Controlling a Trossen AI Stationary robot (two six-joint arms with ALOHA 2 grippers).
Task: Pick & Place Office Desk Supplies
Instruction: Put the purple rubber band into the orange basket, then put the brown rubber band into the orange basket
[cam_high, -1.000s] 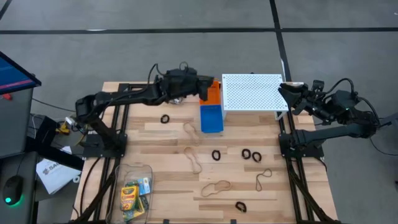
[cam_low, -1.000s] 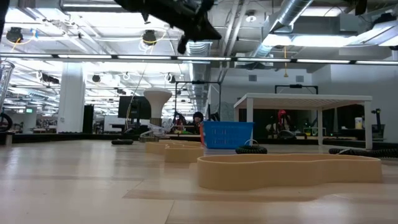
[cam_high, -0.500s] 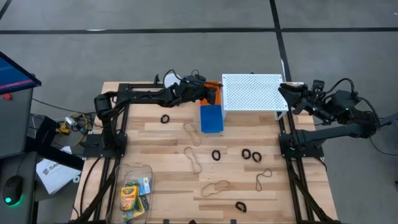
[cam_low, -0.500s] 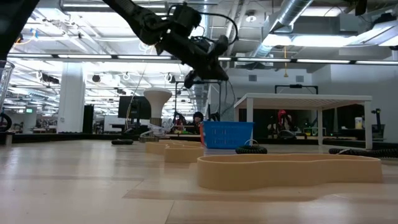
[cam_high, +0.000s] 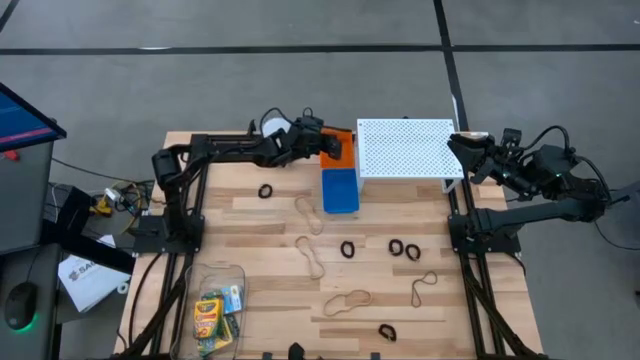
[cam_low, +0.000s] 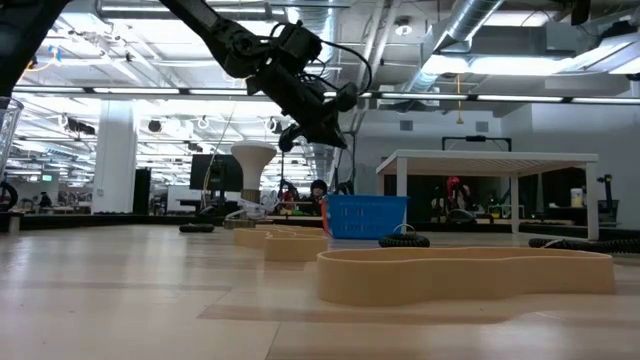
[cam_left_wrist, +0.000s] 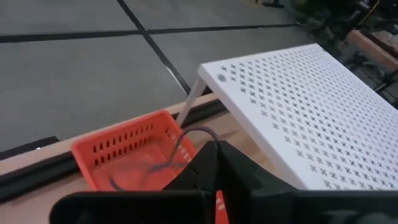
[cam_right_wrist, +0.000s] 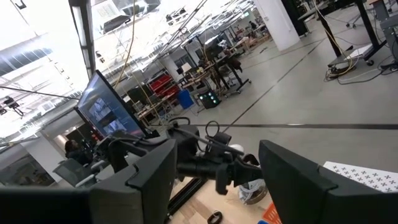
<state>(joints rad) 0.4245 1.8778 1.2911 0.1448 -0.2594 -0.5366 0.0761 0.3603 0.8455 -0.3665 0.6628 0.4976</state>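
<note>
My left gripper (cam_high: 333, 149) hangs over an orange basket (cam_high: 345, 152) at the table's back, shut on a thin rubber band (cam_left_wrist: 177, 146). Four more tan rubber bands (cam_high: 347, 300) and several black ring clips (cam_high: 348, 248) lie flat on the wooden table. The crayon boxes (cam_high: 210, 315) lie inside a clear container (cam_high: 228, 275) at the front left. My right gripper (cam_high: 462, 150) is open and empty, held up at the right end of the white shelf (cam_high: 405, 148). My left gripper pinches one end of the rubber band's loop (cam_left_wrist: 208, 132) between its two shut fingertips (cam_left_wrist: 219, 149). The fingers slant down from the table's left. The band hangs slack below them, and its lower part reaches into the orange basket (cam_left_wrist: 124, 155).
A blue basket (cam_high: 340, 190) stands just in front of the orange one, against the white perforated shelf's left leg. A white round thing (cam_high: 272, 126) sits at the back beside my left arm. The loose bands and clips are strewn over the table's middle and front right.
My left gripper has come down from high above the table's back toward the orange basket, staying shut. Its arm has drawn in. My right arm has kept still.
</note>
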